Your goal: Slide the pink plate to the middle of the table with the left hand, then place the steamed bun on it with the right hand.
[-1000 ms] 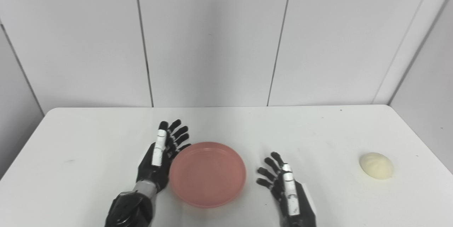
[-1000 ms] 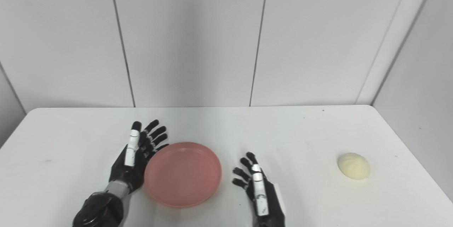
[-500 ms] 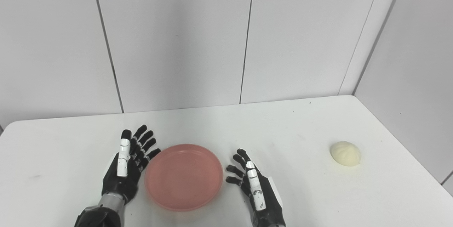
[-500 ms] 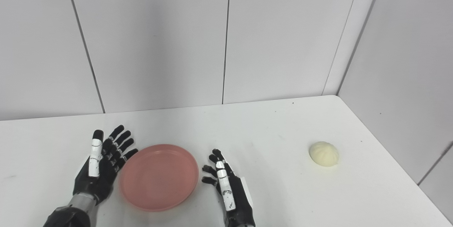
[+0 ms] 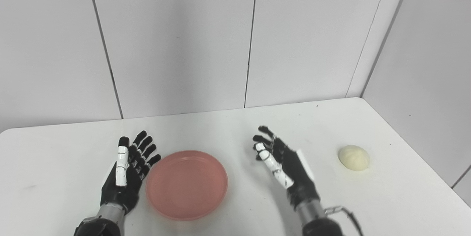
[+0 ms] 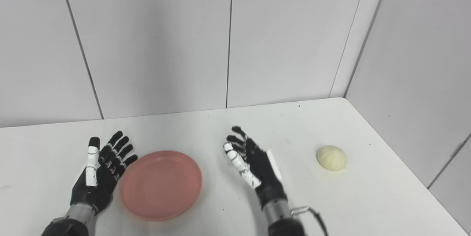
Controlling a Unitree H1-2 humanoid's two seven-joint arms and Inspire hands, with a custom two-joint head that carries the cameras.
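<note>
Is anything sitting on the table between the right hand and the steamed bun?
Nothing visible. Only bare white table lies between the open right hand and the steamed bun. The pink plate sits on the hand's other side.

plate [image 5: 186, 184] between hands, bun [image 5: 354, 158] far right

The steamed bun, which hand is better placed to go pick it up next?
The right hand. It is open, lifted, and lies between the pink plate and the steamed bun. The left hand sits open on the plate's far side, so it would have to cross over it.
</note>
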